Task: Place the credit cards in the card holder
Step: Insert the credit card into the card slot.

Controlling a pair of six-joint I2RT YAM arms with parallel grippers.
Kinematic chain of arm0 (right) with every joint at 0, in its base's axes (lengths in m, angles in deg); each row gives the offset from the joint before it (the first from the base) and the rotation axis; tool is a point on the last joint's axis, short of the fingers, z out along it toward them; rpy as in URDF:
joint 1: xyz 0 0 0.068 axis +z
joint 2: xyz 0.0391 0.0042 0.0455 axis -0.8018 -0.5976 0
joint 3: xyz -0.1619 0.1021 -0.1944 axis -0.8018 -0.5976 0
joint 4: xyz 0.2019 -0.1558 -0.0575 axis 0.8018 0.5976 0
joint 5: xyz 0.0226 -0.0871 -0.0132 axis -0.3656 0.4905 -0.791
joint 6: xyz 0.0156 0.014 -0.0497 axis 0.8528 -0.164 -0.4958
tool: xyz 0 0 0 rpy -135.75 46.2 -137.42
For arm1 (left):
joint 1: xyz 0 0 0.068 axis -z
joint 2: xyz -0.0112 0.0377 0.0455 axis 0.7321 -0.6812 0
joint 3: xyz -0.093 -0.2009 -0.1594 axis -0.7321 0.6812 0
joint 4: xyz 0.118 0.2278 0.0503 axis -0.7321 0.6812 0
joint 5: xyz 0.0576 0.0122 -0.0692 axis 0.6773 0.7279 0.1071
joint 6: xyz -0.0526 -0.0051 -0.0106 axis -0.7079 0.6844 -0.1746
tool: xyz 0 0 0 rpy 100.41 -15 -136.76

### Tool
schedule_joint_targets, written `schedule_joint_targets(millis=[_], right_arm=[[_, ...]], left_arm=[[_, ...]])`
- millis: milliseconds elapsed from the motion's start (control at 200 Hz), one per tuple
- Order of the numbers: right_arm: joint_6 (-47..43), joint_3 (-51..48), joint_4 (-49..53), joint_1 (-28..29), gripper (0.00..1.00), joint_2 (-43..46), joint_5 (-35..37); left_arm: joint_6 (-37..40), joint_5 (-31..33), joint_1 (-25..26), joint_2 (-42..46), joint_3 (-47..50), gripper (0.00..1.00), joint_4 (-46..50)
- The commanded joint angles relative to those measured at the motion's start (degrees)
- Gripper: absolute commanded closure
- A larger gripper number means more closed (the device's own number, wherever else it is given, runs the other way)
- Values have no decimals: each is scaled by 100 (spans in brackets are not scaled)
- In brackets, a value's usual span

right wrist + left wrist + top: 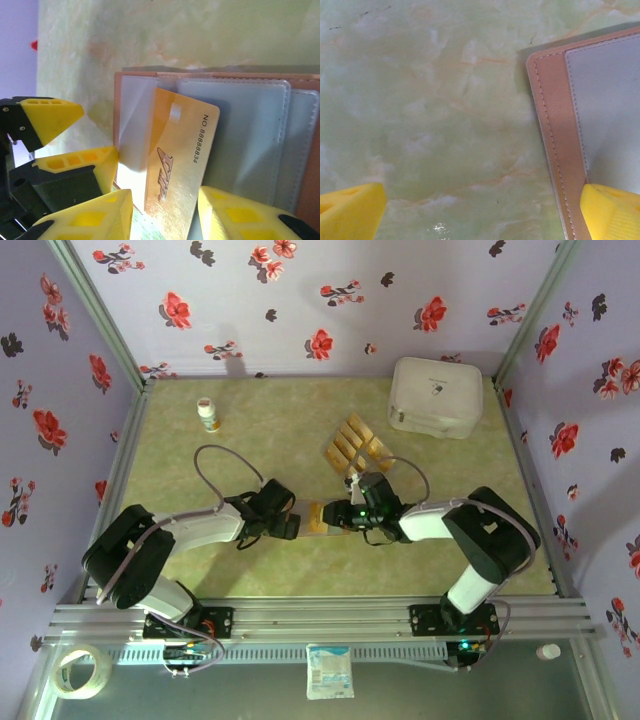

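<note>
Right wrist | step: credit card (180,155) half inside card holder (250,140) pocket, right tool (165,197) jaws apart around it | left tool (482,210) wide open, one finger at holder edge | next, by my reckoning: push card fully home

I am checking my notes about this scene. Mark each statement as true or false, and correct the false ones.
1. One credit card sits partly in a pocket of the open card holder. True.
2. The left hand is shut. False: its fingers stand wide apart, and one is over the card holder's edge.
3. The white box stands at the far right corner of the table. True.
4. The spare credit cards lie inside the white box. False: they lie on the table, to the left of the box and apart from it.
5. The right hand is over the small bottle. False: it is at the card holder, with a finger on either side of the card.
</note>
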Motion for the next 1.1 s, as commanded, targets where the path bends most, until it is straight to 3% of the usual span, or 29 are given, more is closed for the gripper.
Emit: schedule_joint_targets(millis=[0, 205, 475, 635, 1095], right_arm=[[-517, 283, 1181, -3, 61, 290, 278], [-715, 617, 1999, 6, 63, 661, 614], [-873, 1033, 3077, 93, 89, 737, 1443], [-967, 1314, 3460, 211, 96, 580, 1745], [-1142, 1915, 3783, 562, 100, -152, 2027]], left_arm=[[-51, 153, 34, -82, 112, 0, 35], [11, 160, 27, 32, 69, 0, 39], [-28, 280, -254, 340, -147, 0, 334], [-126, 414, -409, 241, -274, 0, 513], [-329, 830, -553, 26, -266, 0, 865]])
